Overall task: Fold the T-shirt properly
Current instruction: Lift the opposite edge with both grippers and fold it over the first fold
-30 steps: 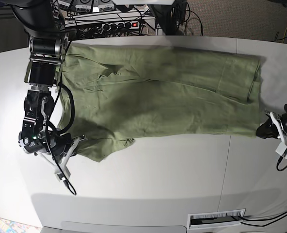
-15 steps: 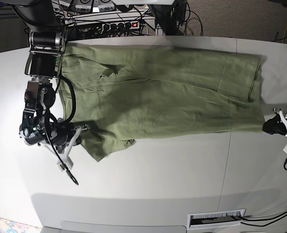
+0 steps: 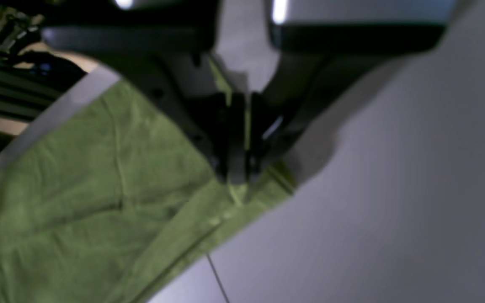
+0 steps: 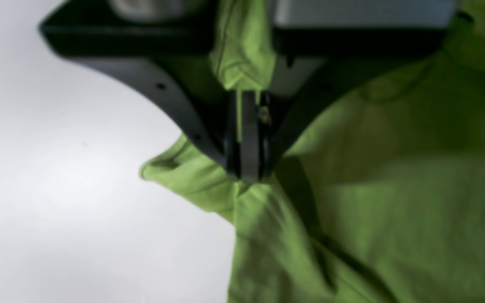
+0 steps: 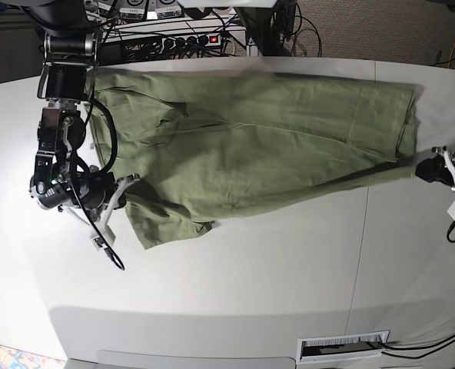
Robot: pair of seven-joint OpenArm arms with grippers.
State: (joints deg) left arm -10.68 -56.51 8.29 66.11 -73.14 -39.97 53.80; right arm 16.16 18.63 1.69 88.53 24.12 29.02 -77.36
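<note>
The sage-green T-shirt (image 5: 258, 146) lies stretched across the white table (image 5: 235, 277), its near edge lifted at both ends. My left gripper (image 5: 426, 171) at the right side is shut on the shirt's bottom corner; the left wrist view shows its fingertips (image 3: 237, 176) pinching the hem of the T-shirt (image 3: 78, 210). My right gripper (image 5: 124, 196) at the left side is shut on the shirt's left end; in the right wrist view fabric of the T-shirt (image 4: 394, 202) bunches between its fingers (image 4: 244, 168).
Power strips and cables (image 5: 181, 34) sit behind the table's far edge. A table seam (image 5: 360, 254) runs front to back at the right. A white slotted frame (image 5: 343, 346) lies at the front edge.
Both grippers have moved toward the far side of the table, dragging the shirt's near edge with them. The near edge now runs diagonally and sits farther back.
</note>
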